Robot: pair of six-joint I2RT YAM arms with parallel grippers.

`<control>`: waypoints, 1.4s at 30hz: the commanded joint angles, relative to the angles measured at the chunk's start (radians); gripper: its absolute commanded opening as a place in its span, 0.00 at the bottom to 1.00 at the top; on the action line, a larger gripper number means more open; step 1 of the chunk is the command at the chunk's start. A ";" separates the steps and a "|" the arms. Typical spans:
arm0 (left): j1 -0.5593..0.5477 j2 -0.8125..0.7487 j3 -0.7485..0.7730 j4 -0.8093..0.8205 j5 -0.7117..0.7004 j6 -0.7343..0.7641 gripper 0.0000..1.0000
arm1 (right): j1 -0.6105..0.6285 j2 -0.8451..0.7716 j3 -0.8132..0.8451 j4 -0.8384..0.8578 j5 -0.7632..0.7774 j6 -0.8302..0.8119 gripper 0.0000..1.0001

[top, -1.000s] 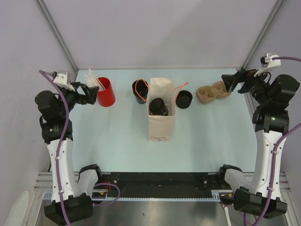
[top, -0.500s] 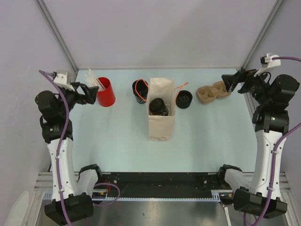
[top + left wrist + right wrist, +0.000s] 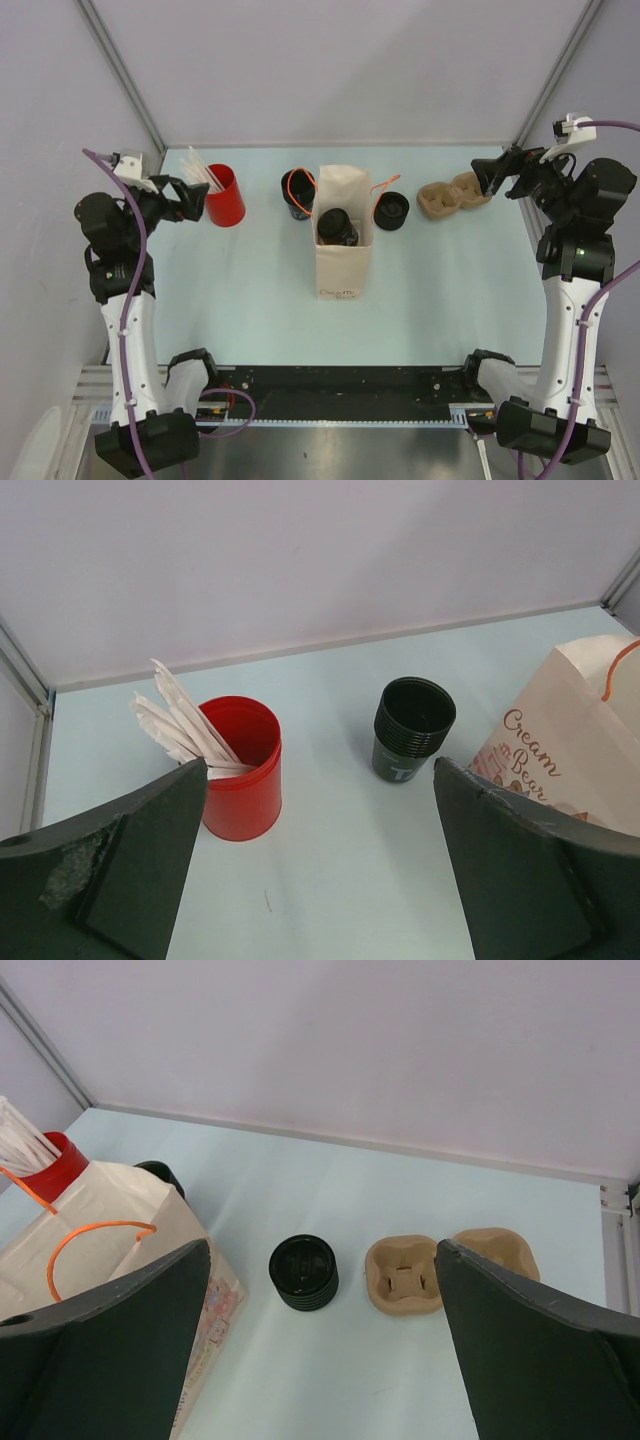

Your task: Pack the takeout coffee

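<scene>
The takeout coffee (image 3: 337, 226), a black cup with a black rim, stands inside the open white paper bag (image 3: 343, 268) in the middle of the table. It does not show in either wrist view; only the bag (image 3: 560, 765) (image 3: 110, 1215) shows there. My left gripper (image 3: 196, 202) hovers open at the far left, beside the red cup, with nothing between its fingers (image 3: 120, 870). My right gripper (image 3: 487, 180) hovers open at the far right, over the cardboard carriers, also holding nothing, with its fingers (image 3: 540, 1350) wide apart.
A red cup (image 3: 225, 196) (image 3: 240, 770) holds white sticks. A stack of black cups (image 3: 297, 196) (image 3: 413, 728) stands left of the bag. A squat stack of black lids (image 3: 391, 210) (image 3: 304, 1272) lies to its right, then two brown cardboard carriers (image 3: 452, 195) (image 3: 403, 1275).
</scene>
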 commanded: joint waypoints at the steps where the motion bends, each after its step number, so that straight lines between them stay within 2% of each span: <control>1: 0.014 -0.017 0.052 0.000 -0.015 0.007 1.00 | -0.006 -0.013 0.002 0.023 0.009 -0.010 1.00; 6: 0.014 -0.021 0.159 -0.089 -0.076 0.045 0.99 | -0.006 -0.003 0.081 -0.028 0.046 -0.028 1.00; 10: 0.014 -0.010 0.233 -0.149 -0.075 0.077 0.99 | -0.006 0.015 0.219 -0.095 0.058 -0.042 1.00; 17: 0.014 0.027 0.495 -0.340 -0.125 0.182 0.99 | -0.006 0.055 0.420 -0.239 0.078 -0.073 1.00; 21: 0.014 0.033 0.584 -0.425 -0.115 0.197 0.99 | -0.006 0.070 0.489 -0.298 0.086 -0.067 1.00; 26: 0.014 0.029 0.618 -0.456 -0.134 0.183 1.00 | -0.006 0.081 0.529 -0.311 0.081 -0.038 1.00; 42: 0.014 0.012 0.557 -0.426 -0.153 0.156 0.99 | -0.009 0.082 0.519 -0.310 0.098 -0.019 1.00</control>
